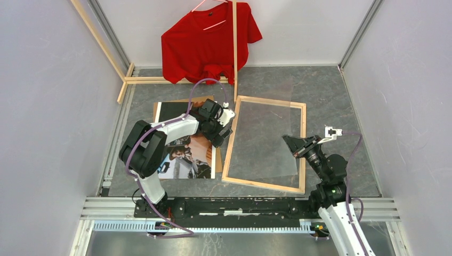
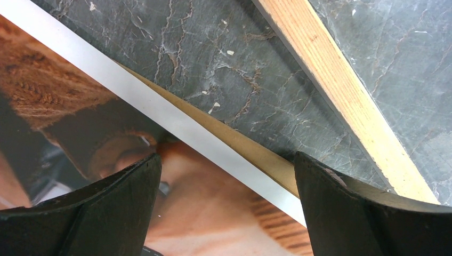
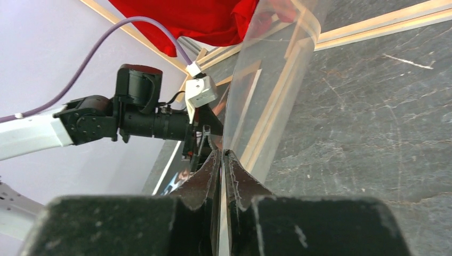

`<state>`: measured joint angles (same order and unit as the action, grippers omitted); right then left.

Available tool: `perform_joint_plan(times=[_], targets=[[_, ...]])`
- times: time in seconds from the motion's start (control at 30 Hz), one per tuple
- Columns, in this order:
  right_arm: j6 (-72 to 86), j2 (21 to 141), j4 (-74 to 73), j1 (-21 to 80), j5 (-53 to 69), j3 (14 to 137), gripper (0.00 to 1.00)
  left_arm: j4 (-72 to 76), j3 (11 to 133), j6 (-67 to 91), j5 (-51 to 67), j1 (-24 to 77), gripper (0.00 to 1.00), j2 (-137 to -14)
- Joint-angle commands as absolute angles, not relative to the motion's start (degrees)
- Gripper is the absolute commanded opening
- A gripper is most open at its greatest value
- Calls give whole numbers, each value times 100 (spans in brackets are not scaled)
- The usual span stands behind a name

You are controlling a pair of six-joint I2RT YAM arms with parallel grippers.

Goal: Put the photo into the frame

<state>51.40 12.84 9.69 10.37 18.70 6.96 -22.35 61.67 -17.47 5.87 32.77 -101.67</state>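
Pale wooden frame point(image 1: 261, 184) flat on the grey marbled tabletop point(image 1: 330, 96), bare wood up. Just left of the frame, photo point(image 1: 189, 157) face up on a brown cardboard sheet point(image 2: 256, 152), white border near the frame's left rail but apart from it. Left claw point(image 1: 220, 134) poised over that border, between photo and frame, jaws spread wide, gripping nothing. At the frame's right side, right claw point(image 1: 292, 143) pinched narrow on the edge of a clear sheet point(image 3: 266, 80), raised there and curving over the frame's opening. Beyond the frame's far rail, a red T-shirt point(image 1: 208, 40) hanging.
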Motion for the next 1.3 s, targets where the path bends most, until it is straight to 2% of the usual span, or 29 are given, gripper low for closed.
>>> perform_joint_plan(times=[0.0,0.3,1.07,1.27], targets=[[5677,1450,1790,1024,2059,611,11,-2194,6135,-1881,504,3296,100,-10134],[6429,1635,2638,1028,2190,500,11,-2185,6152,-1872,574,3296,100,-10134],[6471,1898,3019,1030,2528,360,11,-2171,6135,-1881,571,3296,100,-10134],[6624,2459,3868,1030,2929,404,10,-2171,6126,-1859,577,3296,100,-10143]])
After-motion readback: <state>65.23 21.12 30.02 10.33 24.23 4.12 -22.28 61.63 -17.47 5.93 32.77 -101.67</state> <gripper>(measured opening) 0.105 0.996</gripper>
